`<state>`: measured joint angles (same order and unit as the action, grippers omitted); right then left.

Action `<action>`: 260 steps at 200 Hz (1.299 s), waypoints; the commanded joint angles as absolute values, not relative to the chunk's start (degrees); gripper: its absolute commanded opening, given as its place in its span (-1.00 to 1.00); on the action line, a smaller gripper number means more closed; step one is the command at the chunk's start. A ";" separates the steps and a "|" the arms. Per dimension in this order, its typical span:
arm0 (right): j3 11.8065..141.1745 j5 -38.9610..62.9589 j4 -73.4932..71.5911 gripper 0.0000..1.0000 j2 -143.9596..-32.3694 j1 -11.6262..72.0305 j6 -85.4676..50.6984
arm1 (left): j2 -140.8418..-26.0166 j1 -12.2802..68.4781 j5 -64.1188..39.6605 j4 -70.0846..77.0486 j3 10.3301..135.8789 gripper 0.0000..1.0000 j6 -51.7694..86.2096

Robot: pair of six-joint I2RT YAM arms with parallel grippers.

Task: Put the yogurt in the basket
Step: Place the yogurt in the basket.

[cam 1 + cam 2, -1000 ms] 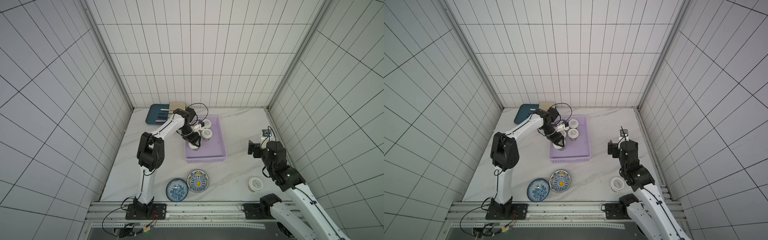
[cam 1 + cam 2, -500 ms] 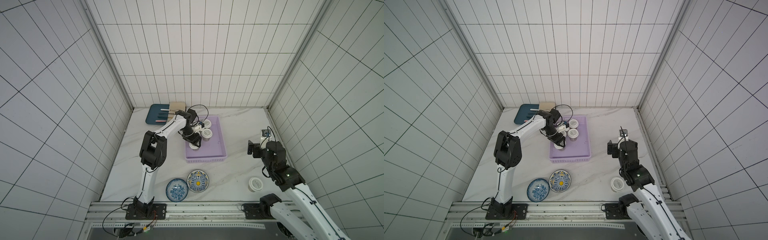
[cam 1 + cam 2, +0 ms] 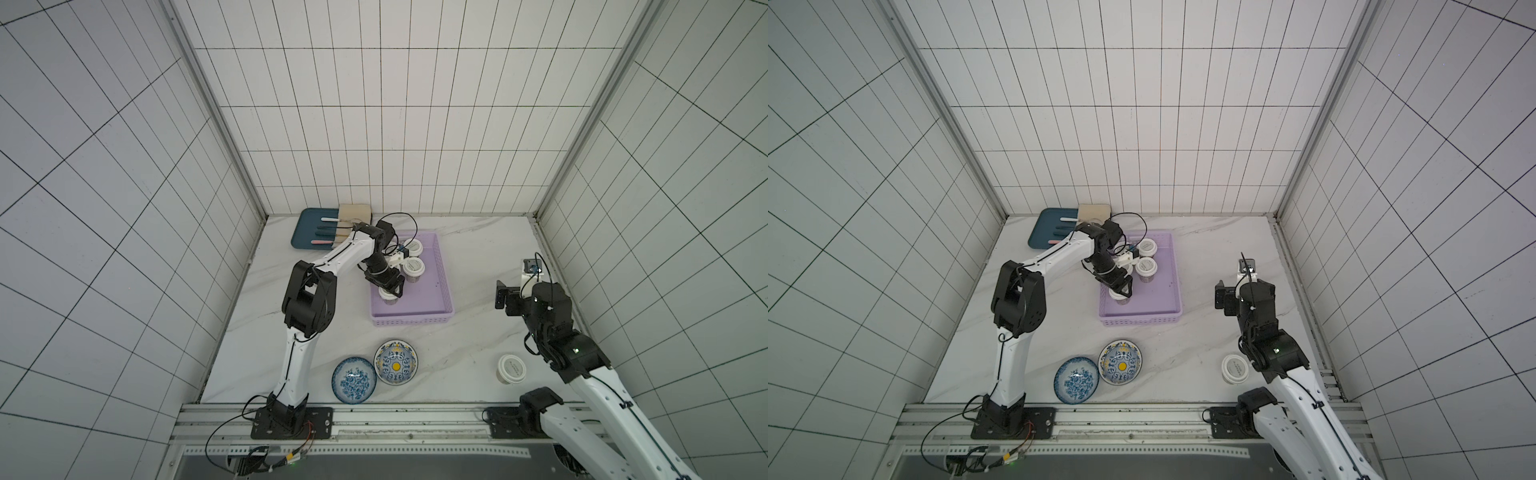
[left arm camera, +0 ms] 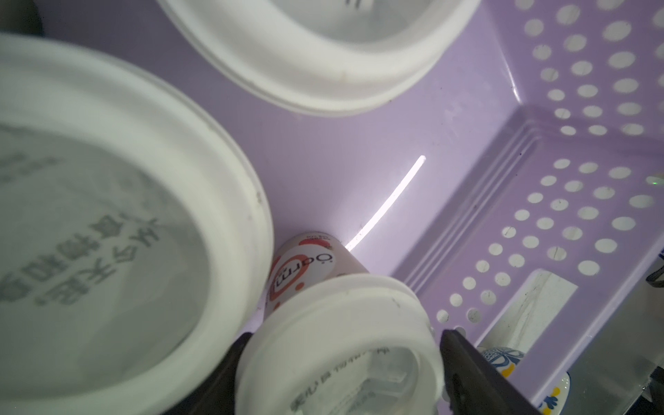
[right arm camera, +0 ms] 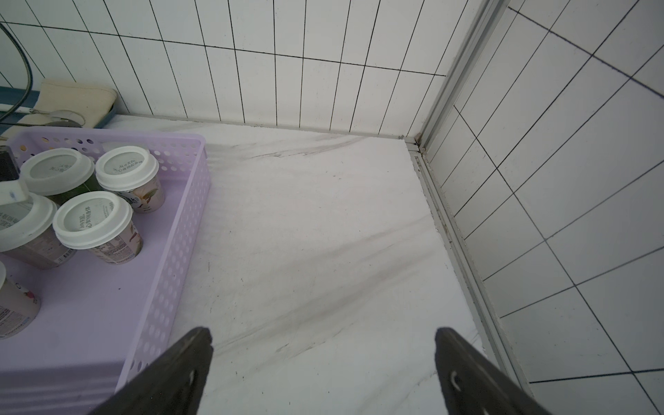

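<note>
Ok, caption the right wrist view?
Open right end effector above the marble tabletop, beside the lilac basket of yogurt cups.

Soft, even light left faint shadows in both top views, tile lines bowing toward the edges — the left wrist view blurred a yogurt lid [image 4: 90, 233], glare streaking the basket [image 4: 341, 161].

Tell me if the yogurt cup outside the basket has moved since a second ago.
No; the yogurt cup keeps the same gap from the yellow-centred bowl.
</note>
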<state>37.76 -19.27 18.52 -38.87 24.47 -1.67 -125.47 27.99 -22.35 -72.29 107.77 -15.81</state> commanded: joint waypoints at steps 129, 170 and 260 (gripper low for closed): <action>45.40 -17.27 31.86 0.98 -43.06 22.58 -10.30 | -104.52 27.97 -18.83 -68.78 103.29 0.95 -12.04; 51.42 -6.15 45.99 0.98 -46.26 14.40 -20.95 | -94.94 26.44 -19.43 -59.07 92.70 0.95 -6.72; 51.85 9.53 64.75 0.98 -49.94 8.47 -34.69 | -76.36 19.09 -19.62 -42.66 71.93 0.95 2.24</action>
